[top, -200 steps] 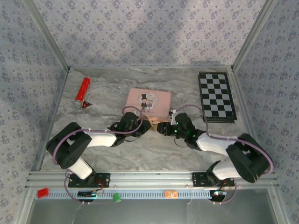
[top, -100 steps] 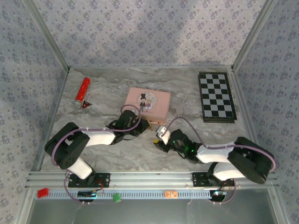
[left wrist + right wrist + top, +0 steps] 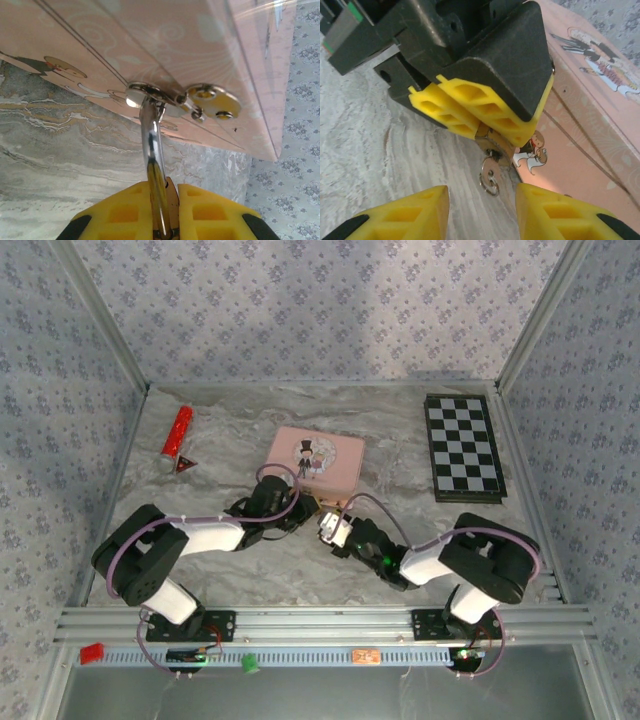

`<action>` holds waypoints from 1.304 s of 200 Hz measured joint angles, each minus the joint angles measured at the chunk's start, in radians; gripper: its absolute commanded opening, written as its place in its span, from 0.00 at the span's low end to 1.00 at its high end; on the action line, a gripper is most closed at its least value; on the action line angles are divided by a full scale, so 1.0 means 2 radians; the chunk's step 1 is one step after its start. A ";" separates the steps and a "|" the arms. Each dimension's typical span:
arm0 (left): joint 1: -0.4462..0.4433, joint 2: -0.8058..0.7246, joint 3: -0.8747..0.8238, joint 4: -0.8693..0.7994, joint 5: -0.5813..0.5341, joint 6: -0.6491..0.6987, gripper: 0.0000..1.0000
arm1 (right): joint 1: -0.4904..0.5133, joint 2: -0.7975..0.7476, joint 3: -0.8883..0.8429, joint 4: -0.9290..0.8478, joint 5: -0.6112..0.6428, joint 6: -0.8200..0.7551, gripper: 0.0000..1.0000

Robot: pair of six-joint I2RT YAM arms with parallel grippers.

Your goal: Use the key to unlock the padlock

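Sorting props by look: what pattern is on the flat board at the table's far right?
Black-and-white checks on the board, clearest in the top view.

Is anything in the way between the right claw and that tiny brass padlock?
Only the key with its ring: the open right gripper faces the tiny brass-gold padlock across bare marbled table; the left gripper clamps its upper part.

Soft, even overhead light leaves faint shadows in the top view, while glare streaks the pink tin [image 3: 260,35] at the left wrist view's upper right, its near yellow fingertips [image 3: 125,212] slightly blurred.
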 measured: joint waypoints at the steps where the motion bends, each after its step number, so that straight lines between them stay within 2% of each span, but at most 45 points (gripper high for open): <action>1: 0.000 0.000 0.000 0.000 0.000 0.000 0.04 | 0.000 0.001 0.000 0.001 0.000 0.000 0.39; 69: 0.000 -0.003 -0.011 0.002 0.001 -0.001 0.05 | 0.010 0.039 0.013 0.047 0.037 -0.007 0.31; 169: 0.000 -0.003 -0.011 0.003 0.001 -0.004 0.05 | 0.022 0.068 0.023 0.062 0.064 -0.009 0.20; 214: 0.000 -0.003 -0.011 0.003 0.000 -0.004 0.05 | 0.026 0.076 0.025 0.068 0.073 -0.006 0.06; 261: 0.000 -0.004 -0.011 0.003 -0.002 -0.006 0.04 | 0.028 0.077 0.025 0.068 0.080 0.013 0.02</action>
